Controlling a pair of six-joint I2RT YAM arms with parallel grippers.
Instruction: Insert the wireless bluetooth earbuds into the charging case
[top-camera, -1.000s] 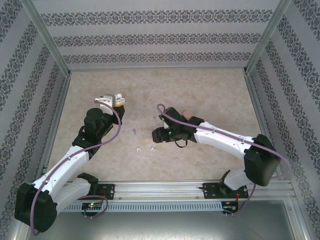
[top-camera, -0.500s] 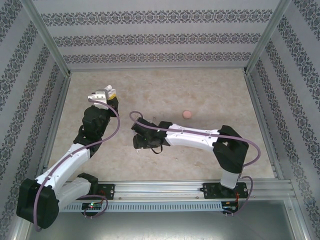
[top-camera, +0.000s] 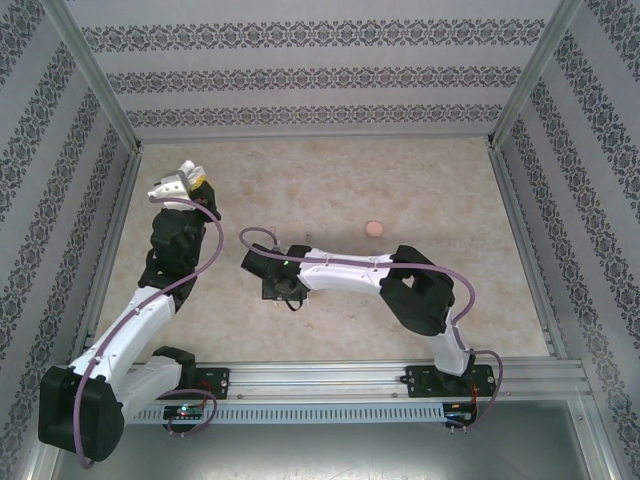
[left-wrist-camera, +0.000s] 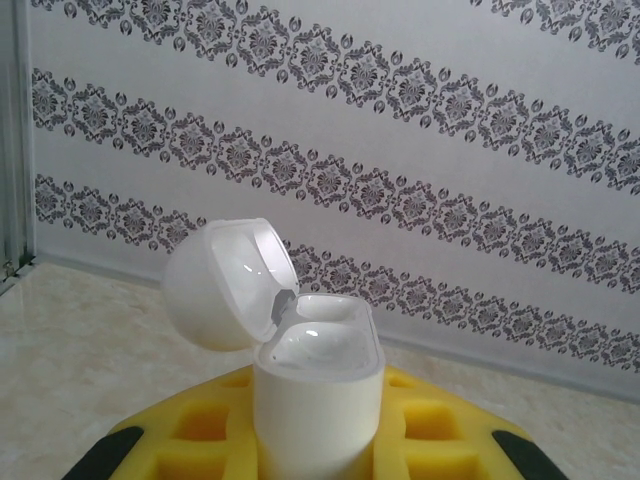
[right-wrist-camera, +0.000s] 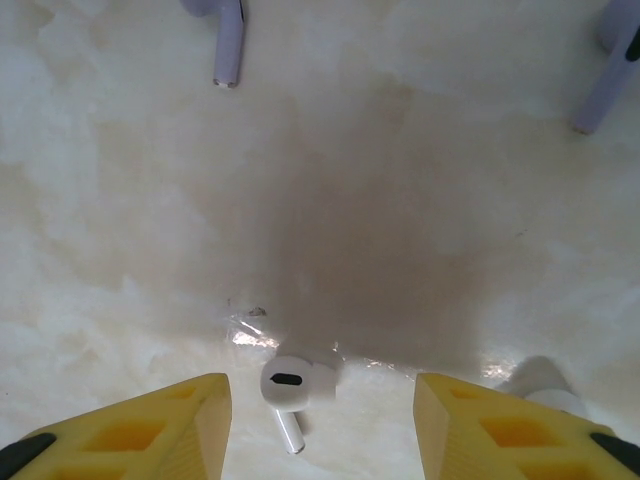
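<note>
My left gripper (top-camera: 180, 186) is raised at the far left of the table, shut on a white charging case (left-wrist-camera: 315, 400) that stands upright between its yellow fingers (left-wrist-camera: 190, 430). The case lid (left-wrist-camera: 230, 285) is flipped open to the left and both sockets are empty. My right gripper (right-wrist-camera: 320, 392) points down at the table left of centre, open, with a white earbud (right-wrist-camera: 292, 386) lying on the table between its fingers, touching neither. A second white earbud (right-wrist-camera: 545, 385) peeks out beside the right finger. Two purple earbuds (right-wrist-camera: 225, 40) (right-wrist-camera: 608, 70) lie farther off.
A small round pink object (top-camera: 374, 228) sits on the beige table (top-camera: 440, 190) right of centre. Patterned walls with metal posts (top-camera: 95, 80) enclose the table on three sides. The right arm (top-camera: 350, 270) stretches low across the middle.
The right arm has swung left across the table, uncovering the pink object, and its gripper now hangs over the earbuds. The left gripper has carried the case left and farther back.
</note>
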